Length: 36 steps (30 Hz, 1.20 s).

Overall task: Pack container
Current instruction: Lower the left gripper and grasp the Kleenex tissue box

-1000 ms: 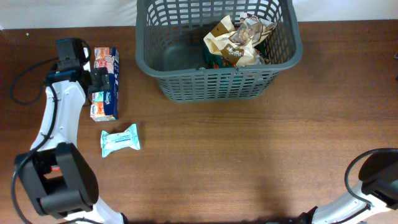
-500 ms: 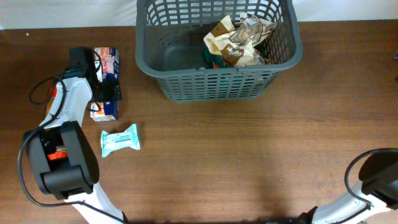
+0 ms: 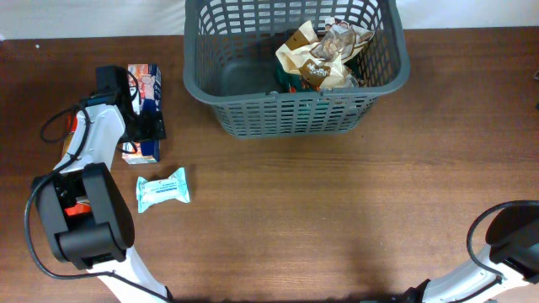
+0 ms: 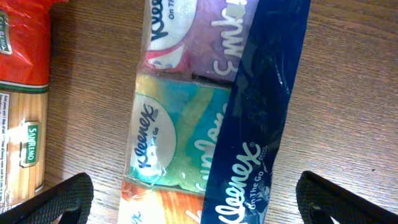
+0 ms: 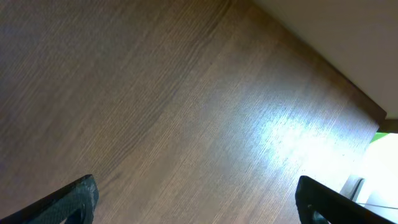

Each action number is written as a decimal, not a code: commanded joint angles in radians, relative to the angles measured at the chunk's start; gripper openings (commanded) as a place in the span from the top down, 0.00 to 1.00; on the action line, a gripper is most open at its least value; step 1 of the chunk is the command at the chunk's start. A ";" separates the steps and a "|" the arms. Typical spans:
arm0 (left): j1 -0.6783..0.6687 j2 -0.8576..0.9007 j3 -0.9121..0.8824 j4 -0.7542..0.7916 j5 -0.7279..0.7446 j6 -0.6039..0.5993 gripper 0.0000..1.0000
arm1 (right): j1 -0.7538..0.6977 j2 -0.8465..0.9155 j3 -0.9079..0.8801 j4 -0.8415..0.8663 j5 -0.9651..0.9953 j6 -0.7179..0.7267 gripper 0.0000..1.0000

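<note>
**Grab the tissues right**

The left gripper (image 4: 199,200) hangs wide open over the tissue pack (image 4: 205,112) at the upper left, holding nothing. It should go straight down and squeeze the pack's middle, because the shiny wrap may slip. The container (image 3: 295,114) sits at the top middle. The right gripper (image 5: 198,200) is wide open too, with nothing in it.

The table (image 3: 337,210) is smooth brown wood with a fine straight grain and a soft sheen under light. The container (image 3: 295,114) is dark grey moulded plastic, matt, and the crumpled bags (image 3: 324,52) in it look like creased tan paper or film. The tissue multipack (image 4: 180,124) is wrapped in clear glossy film with a glossy dark blue band; the red packet (image 4: 22,93) beside it and the teal wipes packet (image 3: 162,189) are smooth plastic film.
</note>
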<state>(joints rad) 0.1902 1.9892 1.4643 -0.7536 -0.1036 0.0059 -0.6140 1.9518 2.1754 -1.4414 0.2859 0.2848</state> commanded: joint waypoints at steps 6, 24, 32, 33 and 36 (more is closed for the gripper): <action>0.003 0.027 0.010 -0.011 0.010 -0.014 0.01 | -0.002 -0.013 -0.003 0.003 0.002 0.009 0.01; 0.003 0.089 0.010 -0.018 0.010 -0.014 0.01 | -0.002 -0.013 -0.003 0.002 0.002 0.009 0.01; 0.003 0.089 0.010 -0.017 0.010 -0.014 0.98 | -0.002 -0.013 -0.003 0.003 0.002 0.009 0.01; 0.003 0.089 0.010 -0.017 0.010 -0.014 0.98 | -0.002 -0.013 -0.003 0.003 0.002 0.009 0.01; 0.003 0.089 0.010 -0.014 0.010 -0.014 0.98 | -0.002 -0.013 -0.003 0.003 0.002 0.009 0.01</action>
<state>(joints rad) 0.1886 2.0609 1.4773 -0.7727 -0.1017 -0.0013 -0.6140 1.9518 2.1754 -1.4414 0.2859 0.2844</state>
